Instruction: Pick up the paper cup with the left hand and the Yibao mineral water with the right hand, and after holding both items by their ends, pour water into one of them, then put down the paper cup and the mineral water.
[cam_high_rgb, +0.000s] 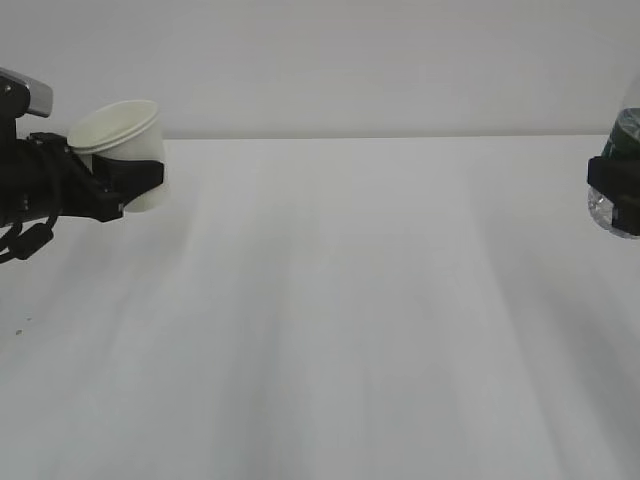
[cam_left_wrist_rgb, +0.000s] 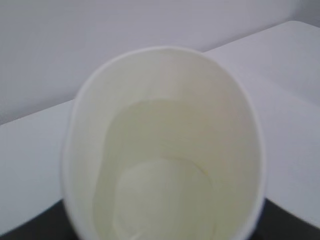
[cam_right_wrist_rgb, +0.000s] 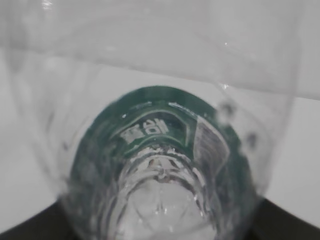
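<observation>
Bench (cam_high_rgb: 340, 330), a plain white surface, fills the near and middle ground of the exterior view and carries no objects between the two arms.

At the left edge, above the far part of the bench, the small white tapered paper cup (cam_high_rgb: 125, 145) with a rolled rim is held clear of the surface. It is tilted, mouth facing up and leftward. The left wrist view looks straight into the paper cup (cam_left_wrist_rgb: 165, 150): the pale cream interior and round bottom are visible; whether any liquid lies in it cannot be told from the blurred view.

The left gripper (cam_high_rgb: 125, 185), black with cables trailing from it, reaches in from the left edge roughly level with the bench. Its jaws stand part-way apart, clamped on the lower half of the cup wall.

At the right edge, at similar height, the small clear ribbed plastic water bottle with a dark green label band (cam_high_rgb: 625, 135) is only partly in frame. The right wrist view shows the bottle (cam_right_wrist_rgb: 160, 150) from its upper end, the green label seen through the clear plastic; the contents level cannot be determined.

The right gripper (cam_high_rgb: 615, 195), black, enters from the right edge and grips the bottle near its base, jaws part-way apart on the body.

Cup and bottle are well apart, at opposite sides of the bench.
</observation>
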